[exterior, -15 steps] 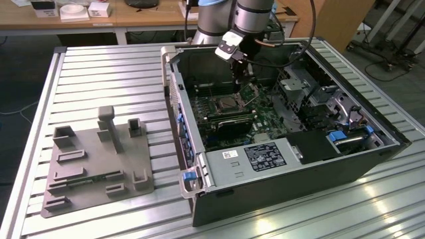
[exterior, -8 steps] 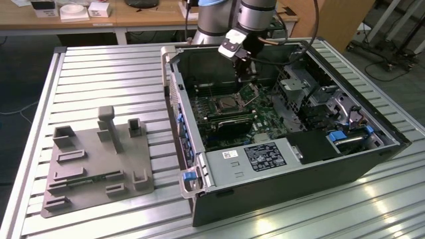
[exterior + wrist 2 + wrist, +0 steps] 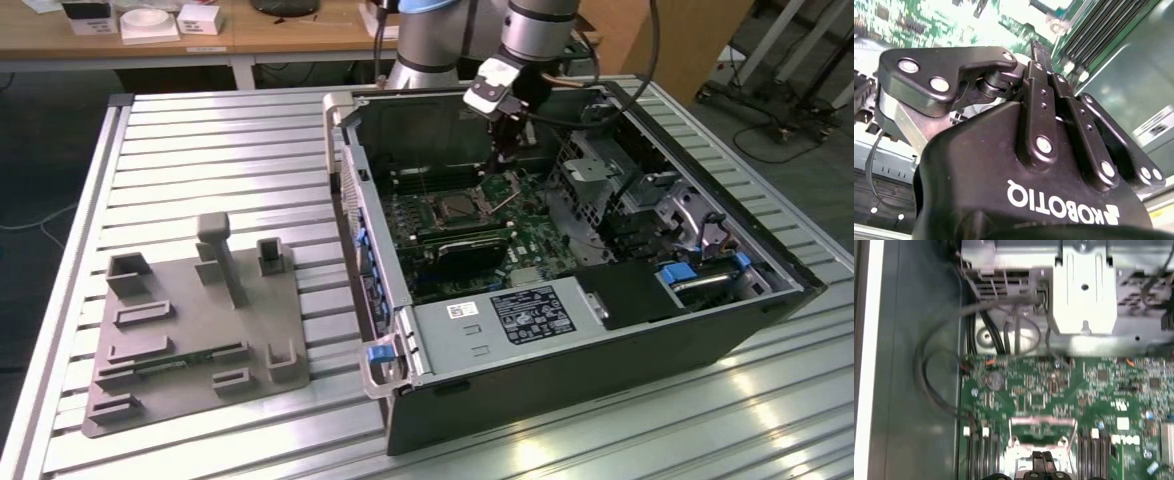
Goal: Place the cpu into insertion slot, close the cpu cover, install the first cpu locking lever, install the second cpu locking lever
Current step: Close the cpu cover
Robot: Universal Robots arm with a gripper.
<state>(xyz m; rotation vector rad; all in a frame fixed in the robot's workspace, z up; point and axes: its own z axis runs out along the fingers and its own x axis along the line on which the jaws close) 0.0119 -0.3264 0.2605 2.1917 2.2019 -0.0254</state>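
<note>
One closed end effector (image 3: pixel 502 170) hangs near the insertion slot (image 3: pixel 455 208).

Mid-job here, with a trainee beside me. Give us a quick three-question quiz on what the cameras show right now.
1. True or false: the pincer reaches inside the open computer case.
2. Where does the grey fixture on the slatted table lie? A) on the exterior view's left of the case B) on the exterior view's right of it C) inside the case
3. Fill in: the insertion slot sits on the green ___.
Key: 1 true; 2 A; 3 motherboard.
</note>
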